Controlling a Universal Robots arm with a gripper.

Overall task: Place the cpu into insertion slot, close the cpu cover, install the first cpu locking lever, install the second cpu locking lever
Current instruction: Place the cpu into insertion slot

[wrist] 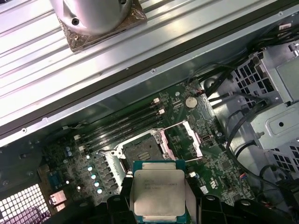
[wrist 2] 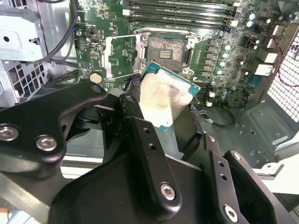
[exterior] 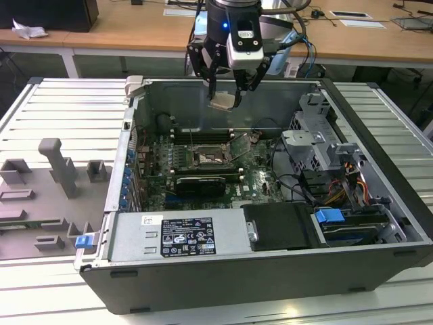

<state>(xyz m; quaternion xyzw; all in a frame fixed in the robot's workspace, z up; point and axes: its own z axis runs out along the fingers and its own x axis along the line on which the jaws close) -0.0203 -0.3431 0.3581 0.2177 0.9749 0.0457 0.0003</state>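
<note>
**Inspector:** What is the state of the gripper?

**Assessor:** The black two-fingered gripper (exterior: 229, 96) is closed on the cpu (exterior: 222, 101), a small flat square chip with a pale silver-beige metal top. It is clamped by opposite edges with the metal top facing the wrist cameras. In my judgement the edge hold keeps the fingers off the underside and leaves it free to meet the socket.

**Inspector:** Where is the chip relative to its destination?

**Assessor:** It hangs at the fingertips, above the open dark grey metal computer case (exterior: 379, 135). The insertion slot (wrist 2: 166, 50), a small square dark socket in a silver frame on the green circuit board (exterior: 260, 177), lies below the gripper and well apart from it.

**Inspector:** Is the socket accessible?

**Assessor:** Yes. The cpu cover (wrist 2: 120, 57), a thin silver metal frame plate with a square window, is swung open beside the socket, which is exposed and holds no chip. Placement is not yet done, and the cover is not yet closed.
</note>
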